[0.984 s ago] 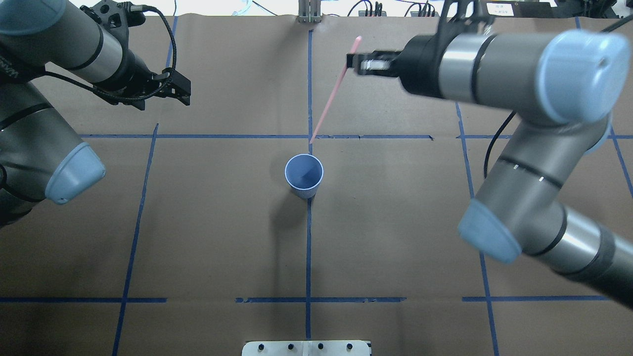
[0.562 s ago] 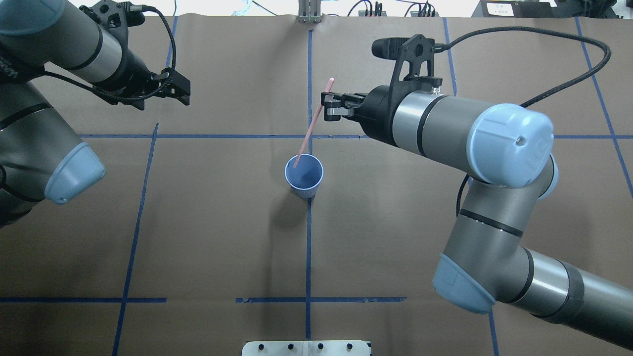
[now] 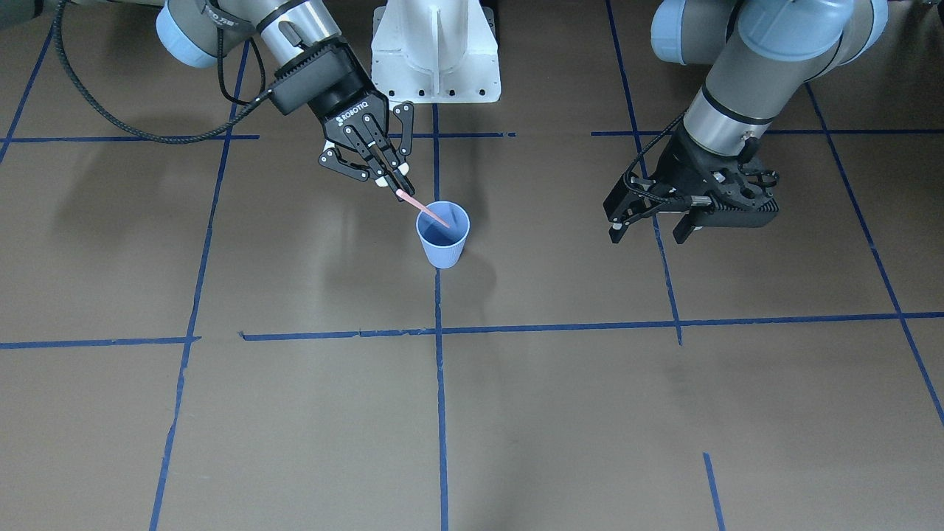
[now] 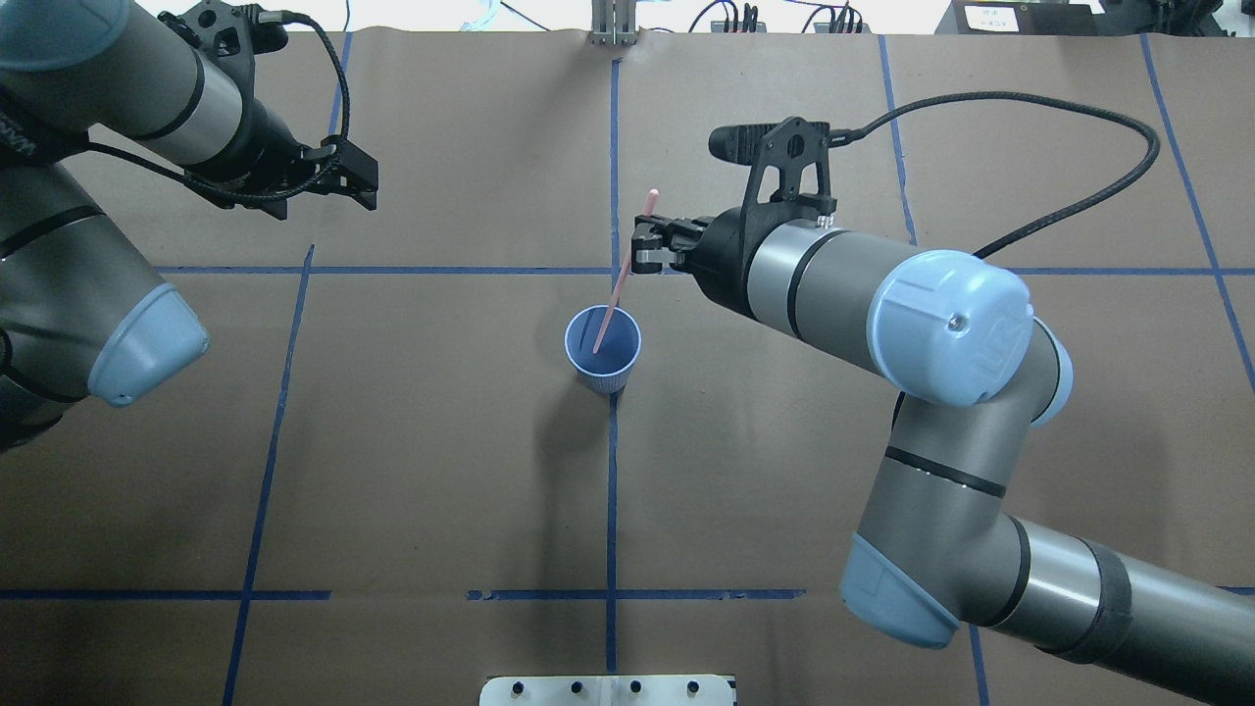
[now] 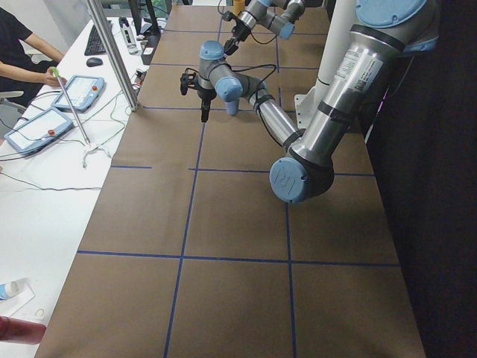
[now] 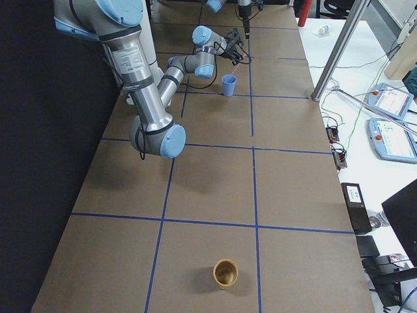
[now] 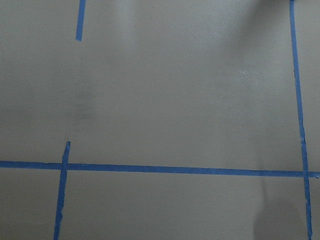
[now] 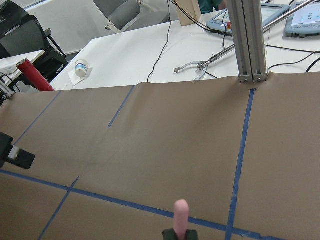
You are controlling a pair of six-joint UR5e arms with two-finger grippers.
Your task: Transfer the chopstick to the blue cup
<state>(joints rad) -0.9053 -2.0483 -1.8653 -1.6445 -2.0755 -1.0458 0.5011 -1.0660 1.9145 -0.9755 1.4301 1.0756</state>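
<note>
The blue cup [image 4: 604,377] stands upright at the table's centre, and it also shows in the front view [image 3: 442,249]. My right gripper [image 4: 642,257] is shut on one pale pink chopstick [image 4: 619,282] just beyond the cup. The stick slants down with its lower end inside the cup's mouth [image 3: 425,212]. Its upper end pokes above the fingers in the right wrist view [image 8: 180,214]. My left gripper [image 4: 365,183] is open and empty, hovering far to the left [image 3: 647,232].
Blue tape lines grid the brown paper. A brown cup [image 6: 226,273] stands far off towards the robot's right end of the table. A metal post [image 4: 610,25] rises at the far edge. The robot's white base [image 3: 435,51] is at the near edge.
My right arm swung in and lowered, carrying the chopstick from beyond the cup until its lower end entered the cup's mouth. The left arm has not moved.
</note>
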